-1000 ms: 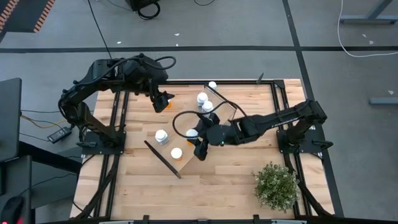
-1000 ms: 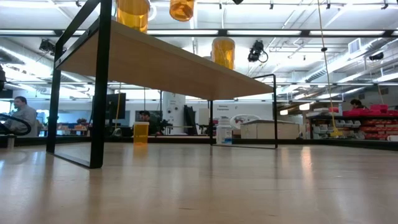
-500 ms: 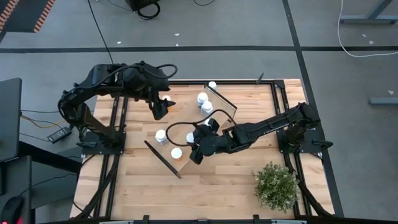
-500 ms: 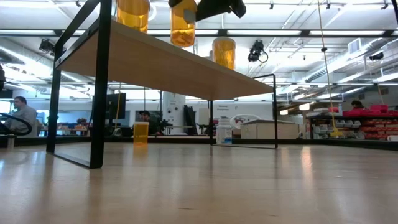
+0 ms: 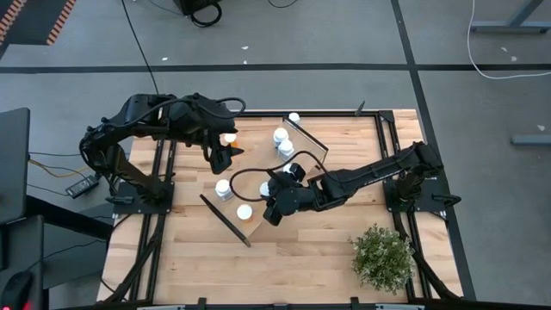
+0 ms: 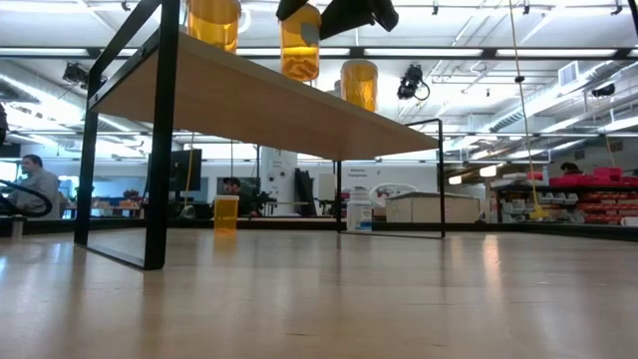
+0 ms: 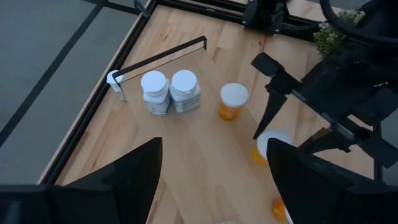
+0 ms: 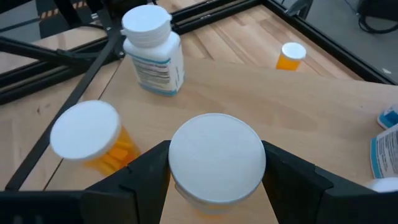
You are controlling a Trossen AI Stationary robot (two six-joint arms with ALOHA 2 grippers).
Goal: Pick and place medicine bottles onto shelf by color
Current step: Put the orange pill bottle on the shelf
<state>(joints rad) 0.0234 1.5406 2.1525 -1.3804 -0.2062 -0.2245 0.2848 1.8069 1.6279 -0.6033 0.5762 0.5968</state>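
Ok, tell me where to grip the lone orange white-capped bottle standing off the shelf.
Take the orange cylindrical bottle by its round body just under the white cap, coming straight down from above: it stands upright on the tabletop with nothing touching it.

White-capped bottle clamped between right gripper fingers at bottom centre, orange bottle at left on shelf, white labelled bottle upright at upper left, small orange bottle on worktop at upper right.
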